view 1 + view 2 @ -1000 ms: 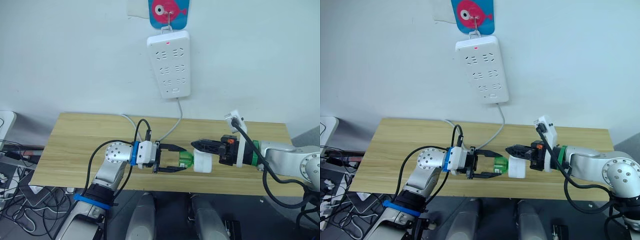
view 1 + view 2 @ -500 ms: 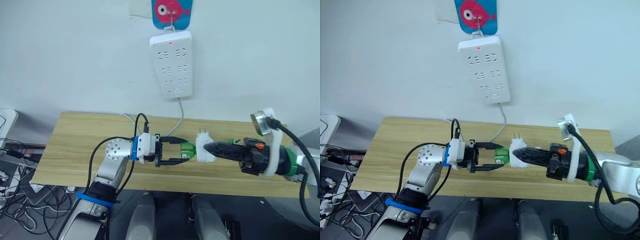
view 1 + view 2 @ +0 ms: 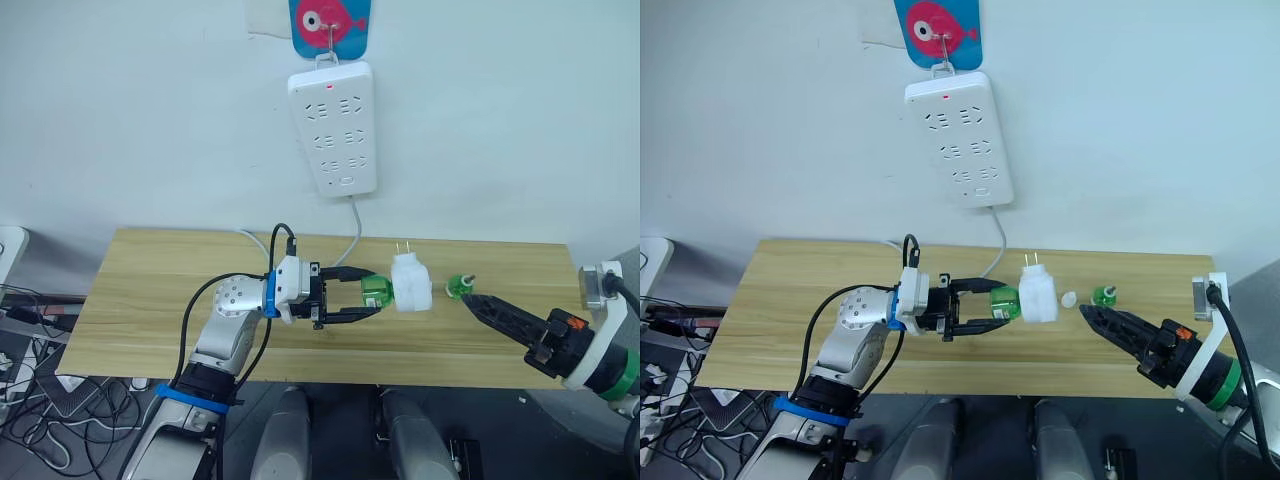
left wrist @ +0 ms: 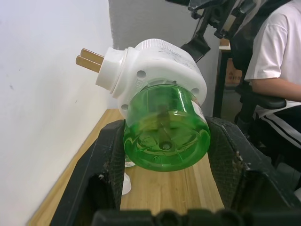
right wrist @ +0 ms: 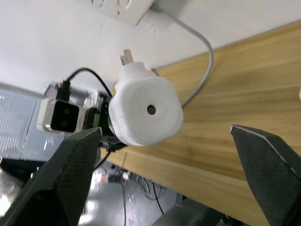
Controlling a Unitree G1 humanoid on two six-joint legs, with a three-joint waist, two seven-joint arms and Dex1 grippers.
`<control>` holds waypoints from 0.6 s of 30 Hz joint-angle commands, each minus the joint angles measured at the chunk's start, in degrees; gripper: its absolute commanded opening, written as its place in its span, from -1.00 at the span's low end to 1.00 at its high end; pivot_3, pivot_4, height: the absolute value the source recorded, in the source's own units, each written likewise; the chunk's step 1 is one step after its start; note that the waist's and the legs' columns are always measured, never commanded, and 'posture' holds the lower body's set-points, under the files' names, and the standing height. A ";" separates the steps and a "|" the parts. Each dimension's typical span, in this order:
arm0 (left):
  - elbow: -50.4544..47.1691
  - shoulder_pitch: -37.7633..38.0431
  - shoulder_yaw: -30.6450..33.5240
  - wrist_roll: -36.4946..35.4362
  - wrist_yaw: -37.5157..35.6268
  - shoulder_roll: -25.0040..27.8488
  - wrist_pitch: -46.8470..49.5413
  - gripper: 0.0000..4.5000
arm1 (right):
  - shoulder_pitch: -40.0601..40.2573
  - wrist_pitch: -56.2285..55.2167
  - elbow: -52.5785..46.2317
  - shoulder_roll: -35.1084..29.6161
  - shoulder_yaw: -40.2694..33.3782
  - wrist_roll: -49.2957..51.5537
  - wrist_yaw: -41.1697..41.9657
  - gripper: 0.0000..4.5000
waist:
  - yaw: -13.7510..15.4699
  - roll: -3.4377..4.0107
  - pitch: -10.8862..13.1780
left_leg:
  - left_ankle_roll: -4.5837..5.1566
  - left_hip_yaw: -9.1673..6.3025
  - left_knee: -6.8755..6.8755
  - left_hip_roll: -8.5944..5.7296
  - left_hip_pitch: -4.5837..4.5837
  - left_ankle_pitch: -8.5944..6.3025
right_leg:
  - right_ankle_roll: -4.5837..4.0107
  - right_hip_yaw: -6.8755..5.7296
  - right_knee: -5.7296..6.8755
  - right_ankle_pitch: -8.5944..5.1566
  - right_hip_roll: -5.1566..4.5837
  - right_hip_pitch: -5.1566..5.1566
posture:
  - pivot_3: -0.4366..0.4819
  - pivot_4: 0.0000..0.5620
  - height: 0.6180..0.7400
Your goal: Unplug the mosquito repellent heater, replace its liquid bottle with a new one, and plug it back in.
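Left pincer (image 3: 365, 297) clamps the green bottle (image 3: 375, 293) with the mosquito repellent heater (image 3: 411, 284) attached, above the surface (image 3: 150, 290). Right pincer (image 5: 164, 155), beside the heater, is spread wide, empty.

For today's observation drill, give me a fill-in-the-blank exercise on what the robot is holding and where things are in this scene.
1. The left gripper is shut on the ___ bottle screwed into the mosquito repellent heater.
2. The heater's two metal prongs point toward the ___.
3. The right gripper is ___ and holds nothing.
4. The power strip hangs from a hook on a plaque showing a pink ___.

Missing words: green; wall; open; fish
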 commanded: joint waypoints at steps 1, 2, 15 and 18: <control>-3.80 -0.26 0.28 -1.11 1.37 -0.59 1.27 -0.01 | 0.39 -4.57 -4.84 2.04 2.57 1.41 -3.06 0.98 | -0.05 0.00 0.00 | 0.00 0.00 0.00 -0.01 0.00 0.00 | 0.00 0.00 0.00 0.00 0.00 0.00 | 0.29 0.06 1.00; -4.10 -0.16 0.27 -1.11 1.40 -0.53 1.44 -0.01 | 0.52 -5.37 -5.74 2.23 3.35 1.41 -3.85 0.98 | -0.06 0.00 0.00 | 0.00 0.00 0.00 -0.01 0.00 0.00 | 0.00 0.01 0.00 0.00 -0.01 -0.01 | 0.29 0.06 1.00; -10.02 0.25 1.20 -6.18 6.57 -1.49 14.70 -0.01 | -4.57 -12.85 -9.89 3.64 12.44 1.41 -13.33 0.98 | -0.22 0.00 0.00 | -0.01 -0.01 -0.01 -0.01 -0.01 0.00 | 0.01 0.01 -0.01 0.00 -0.02 -0.01 | 0.29 0.08 1.00; -10.21 0.30 1.30 -6.55 5.18 -0.74 15.18 -0.01 | -3.29 -11.69 -9.38 2.27 11.95 1.41 -10.51 0.98 | -0.22 0.00 0.00 | -0.01 -0.01 -0.01 -0.02 -0.01 0.01 | 0.00 0.01 0.00 0.00 -0.02 -0.01 | 0.29 0.08 1.00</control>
